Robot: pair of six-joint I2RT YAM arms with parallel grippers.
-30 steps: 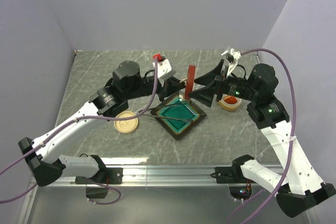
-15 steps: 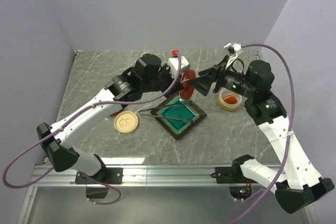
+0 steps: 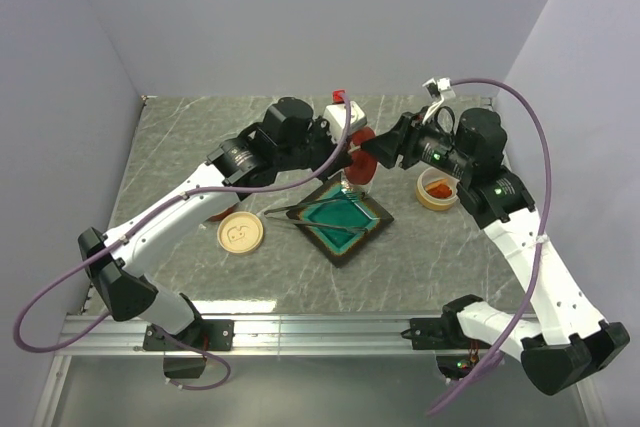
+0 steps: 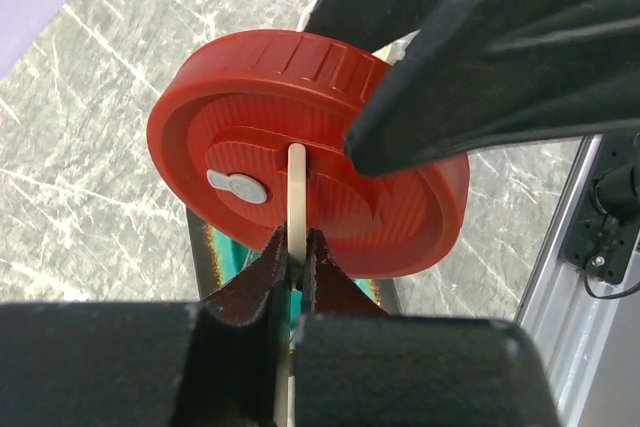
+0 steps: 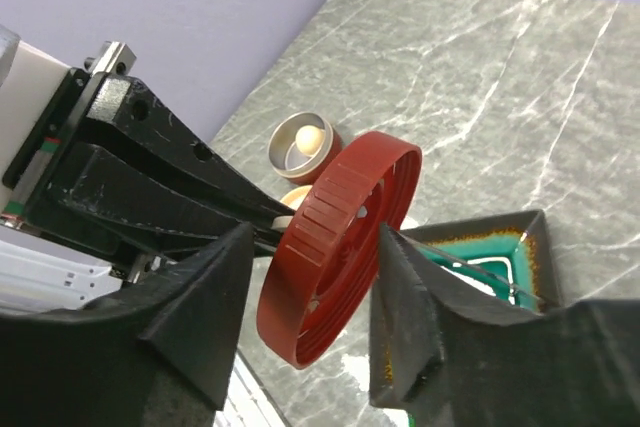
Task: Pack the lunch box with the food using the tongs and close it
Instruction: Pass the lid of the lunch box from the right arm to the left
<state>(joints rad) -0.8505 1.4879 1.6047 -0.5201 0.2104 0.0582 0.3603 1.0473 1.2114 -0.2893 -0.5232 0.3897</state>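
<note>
**Operator:** Begin at the near side. Where are the tongs and the food?

**Technician:** The tongs (image 3: 312, 219) lie flat across the green dish (image 3: 366, 243), with their long axis running left to right. Neither gripper is on them. The egg-shaped piece (image 3: 238, 237) sits in a round container (image 3: 221, 235) on the left arm's side of the dish. The orange-red lumps (image 3: 437, 189) sit in a second round container (image 3: 437, 208) on the right arm's side, a little farther back. The food is already packed.

**Operator:** And above the dish's far corner?

**Technician:** The red lid (image 4: 255, 112) hangs there on edge. The left gripper (image 4: 293, 247) is pinched tight on the cream tab (image 4: 297, 182) that stands out of the lid's top face. It alone carries the lid.

**Operator:** State of the right gripper?

**Technician:** The right gripper (image 5: 312, 237) faces in from the opposite side. Its jaws are parted and straddle the lid across its thickness, one finger on the tab face and the other on the hollow underside. A gap shows on the tab side; contact on the other side cannot be confirmed. It grips nothing.

**Operator:** What does the coming move turn on?

**Technician:** This looks like a handover. The lid lies straight ahead between the right fingers, with its flat faces roughly parallel to them, so closing the jaws should be enough. The left fingers share the tab face, so the right finger on that side must close clear of them.
</note>
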